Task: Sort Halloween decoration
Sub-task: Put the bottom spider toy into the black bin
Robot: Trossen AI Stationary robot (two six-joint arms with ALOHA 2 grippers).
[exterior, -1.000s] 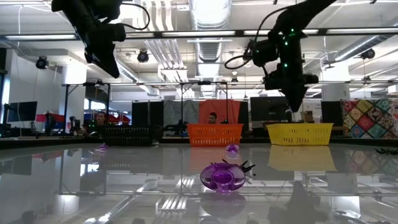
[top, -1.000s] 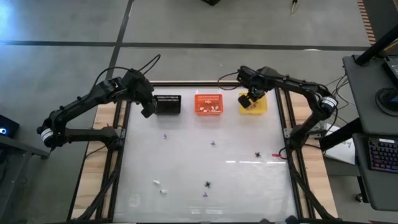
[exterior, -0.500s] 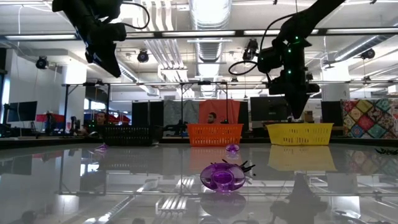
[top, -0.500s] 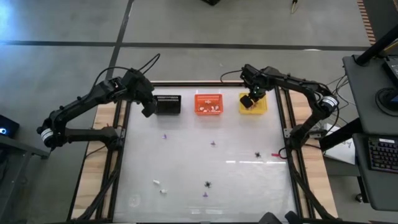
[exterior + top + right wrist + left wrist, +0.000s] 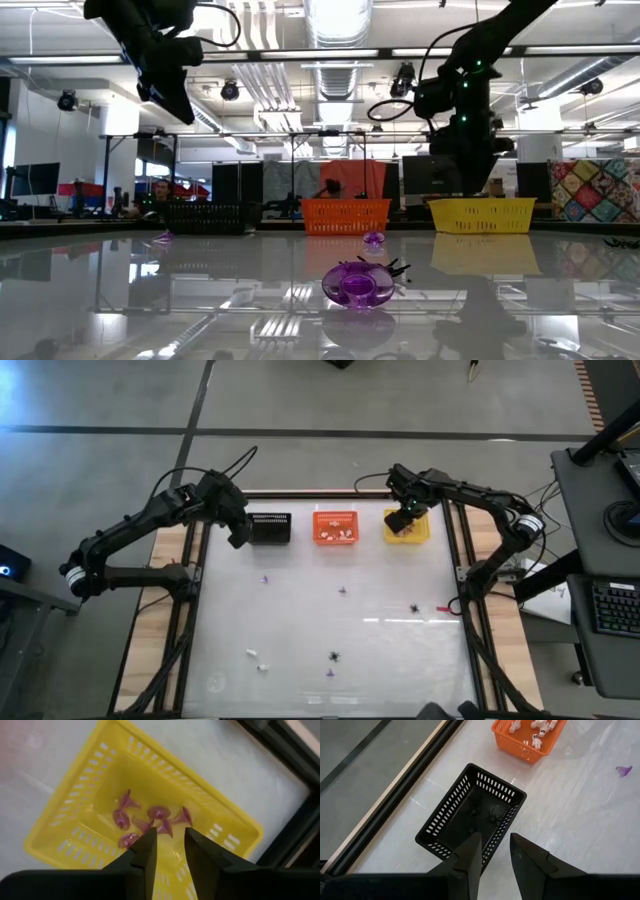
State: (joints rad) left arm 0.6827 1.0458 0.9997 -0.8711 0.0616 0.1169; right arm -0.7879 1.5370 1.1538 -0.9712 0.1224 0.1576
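My right gripper (image 5: 170, 842) hangs open above the yellow basket (image 5: 75, 810), fingers pointing down, nothing between them. Several purple pieces (image 5: 150, 820) lie on that basket's floor. My left gripper (image 5: 495, 845) stands open and still over the near edge of the black basket (image 5: 450, 815), which holds black spiders (image 5: 493, 816). The orange basket (image 5: 527, 745) holds white figures (image 5: 537, 740). On the table lie loose decorations: purple bits (image 5: 265, 577), a black spider (image 5: 414, 607) and white bits (image 5: 255, 655).
The three baskets stand in a row along the table's far edge (image 5: 335, 526). More trinkets lie near the front: a spider (image 5: 334, 656) and a purple piece (image 5: 360, 283). A black frame rail (image 5: 395, 785) runs behind the baskets. People and desks show beyond the table.
My right gripper has sunk a little toward the yellow basket and shifted slightly toward the table's right edge. In the low view its fingertips, together before, now stand apart: it has opened.
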